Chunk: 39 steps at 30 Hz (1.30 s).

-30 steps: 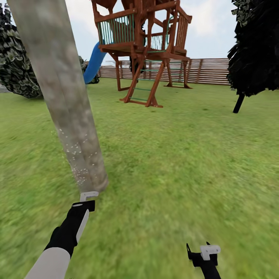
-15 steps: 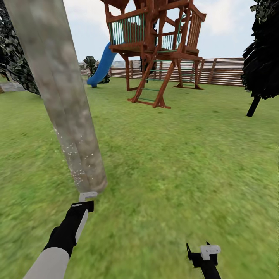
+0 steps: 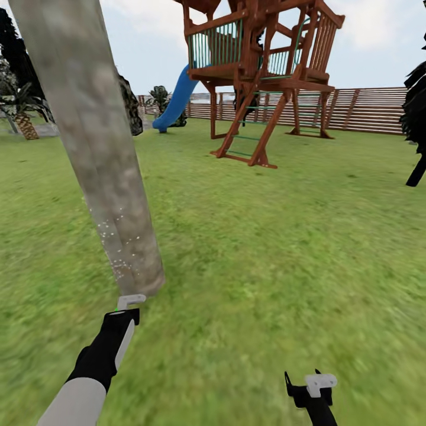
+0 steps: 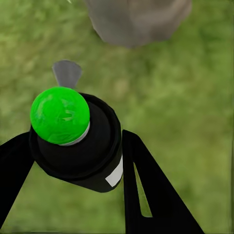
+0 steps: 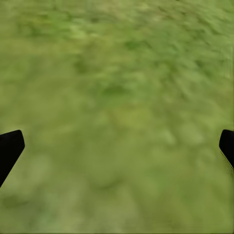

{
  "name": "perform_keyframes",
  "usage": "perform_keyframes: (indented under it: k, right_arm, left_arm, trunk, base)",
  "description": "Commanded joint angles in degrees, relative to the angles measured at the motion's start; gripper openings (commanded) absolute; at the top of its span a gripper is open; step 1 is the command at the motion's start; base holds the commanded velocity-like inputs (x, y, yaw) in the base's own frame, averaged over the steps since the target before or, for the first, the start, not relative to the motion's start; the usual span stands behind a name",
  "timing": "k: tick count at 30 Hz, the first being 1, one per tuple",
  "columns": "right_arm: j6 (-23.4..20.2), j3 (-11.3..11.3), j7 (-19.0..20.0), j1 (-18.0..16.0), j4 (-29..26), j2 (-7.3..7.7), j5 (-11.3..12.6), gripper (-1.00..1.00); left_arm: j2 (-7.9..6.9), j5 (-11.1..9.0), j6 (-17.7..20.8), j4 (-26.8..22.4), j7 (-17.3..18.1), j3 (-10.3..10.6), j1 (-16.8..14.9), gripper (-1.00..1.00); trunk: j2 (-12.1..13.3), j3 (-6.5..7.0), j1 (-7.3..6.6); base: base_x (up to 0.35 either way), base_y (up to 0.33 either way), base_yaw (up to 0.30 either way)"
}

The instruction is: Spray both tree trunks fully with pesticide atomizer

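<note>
A thick grey-tan tree trunk point(image 3: 100, 154) leans across the left of the head view, its base on the grass of the garden point(image 3: 266, 248). Pesticide point(image 3: 115, 248) shows as white specks on the trunk's lower part. My left gripper point(image 3: 131, 302) hangs just in front of the trunk's base, shut on the pesticide atomizer point(image 4: 78, 146), a black bottle with a green top and a white label. In the left wrist view the trunk's base point(image 4: 136, 19) lies beyond the bottle. My right gripper point(image 3: 310, 383) is low at the right, open over bare grass point(image 5: 117, 146).
A brown wooden play tower point(image 3: 260, 77) with a blue slide point(image 3: 174, 100) stands ahead. The slat fence point(image 3: 367, 109) runs behind it. A dark tree point(image 3: 417, 118) is at the right edge, and a palm point(image 3: 23, 118) and a dark bush point(image 3: 131, 103) at the left.
The whole head view has shifted, with the play tower and fence sliding right and a palm coming in at left, so the camera turned. Both arms hold their places.
</note>
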<state>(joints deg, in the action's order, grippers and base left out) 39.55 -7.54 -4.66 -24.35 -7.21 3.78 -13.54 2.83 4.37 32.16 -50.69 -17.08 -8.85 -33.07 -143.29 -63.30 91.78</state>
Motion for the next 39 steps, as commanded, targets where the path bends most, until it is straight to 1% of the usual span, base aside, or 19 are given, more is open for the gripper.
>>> perform_keyframes:
  k: [1,7,13,22,25,29,30,31,33,34,35,37,38,39]
  right_arm:
    - [0.0,0.0,0.0,0.0,0.0,0.0,0.0,1.0]
    - [0.0,0.0,0.0,0.0,0.0,0.0,0.0,1.0]
    - [0.0,0.0,0.0,0.0,0.0,0.0,0.0,1.0]
    - [0.0,0.0,0.0,0.0,0.0,0.0,0.0,1.0]
    - [0.0,0.0,0.0,0.0,0.0,0.0,0.0,1.0]
    - [0.0,0.0,0.0,0.0,0.0,0.0,0.0,1.0]
    - [0.0,0.0,0.0,0.0,0.0,0.0,0.0,1.0]
    - [0.0,0.0,0.0,0.0,0.0,0.0,0.0,1.0]
    - [0.0,0.0,0.0,0.0,0.0,0.0,0.0,1.0]
    - [0.0,0.0,0.0,0.0,0.0,0.0,0.0,1.0]
    - [0.0,0.0,0.0,0.0,0.0,0.0,0.0,1.0]
    - [0.0,0.0,0.0,0.0,0.0,0.0,0.0,1.0]
    - [0.0,0.0,0.0,0.0,0.0,0.0,0.0,1.0]
    - [0.0,0.0,0.0,0.0,0.0,0.0,0.0,1.0]
  left_arm:
    - [0.03,0.0,0.0,0.0,0.0,0.0,0.0,-1.0]
    - [-0.09,0.0,0.0,0.0,0.0,-0.1,0.0,-1.0]
    - [0.02,-0.1,0.0,0.0,0.0,-0.2,0.0,-1.0]
    - [0.09,-0.1,0.1,0.2,0.1,-0.2,0.0,-1.0]
    - [0.53,-0.1,0.1,0.3,0.0,0.0,0.0,-1.0]
    - [0.87,-0.1,0.1,0.3,0.0,0.2,-0.1,-1.0]
    - [1.66,-0.1,0.5,0.3,0.0,0.3,-0.4,-1.0]
    - [2.0,-0.1,2.1,0.3,0.0,0.3,-0.6,-1.0]
    - [2.16,0.0,6.0,-0.2,0.0,0.3,-1.4,-1.0]
    - [1.8,0.1,7.2,-0.6,-0.1,0.2,-2.1,-1.0]
    - [1.11,0.1,7.6,-0.7,0.0,-0.1,-2.5,-1.0]
    - [-0.5,-0.6,7.8,-0.8,0.2,-2.2,-2.8,-1.0]
    - [-0.77,-1.1,7.9,-0.7,0.4,-2.8,-2.6,-1.0]
    - [-0.5,-1.4,7.9,-0.7,0.6,-2.6,-2.5,-1.0]
  trunk:
    - [0.0,0.0,0.0]
    - [0.0,0.0,0.0]
    - [0.0,0.0,0.0]
    - [0.0,0.0,0.0]
    - [0.0,0.0,0.0]
    - [0.0,0.0,0.0]
    - [0.0,0.0,0.0]
    - [0.0,0.0,0.0]
    - [0.0,0.0,0.0]
    - [0.0,0.0,0.0]
    - [0.0,0.0,0.0]
    - [0.0,0.0,0.0]
    - [0.0,0.0,0.0]
    - [0.0,0.0,0.0]
  base:
    - [0.133,-0.276,0.277]
    - [0.136,-0.275,0.258]
    - [0.142,-0.272,0.042]
    - [0.148,-0.269,0.267]
    - [0.161,-0.259,0.272]
    - [0.096,-0.104,0.084]
    - [0.009,-0.009,0.007]
    - [0.005,-0.005,0.004]
    - [0.002,-0.002,0.001]
    - [0.0,0.0,0.0]
    - [0.0,0.0,0.0]
    - [0.0,0.0,0.0]
    - [0.0,0.0,0.0]
    - [0.0,0.0,0.0]
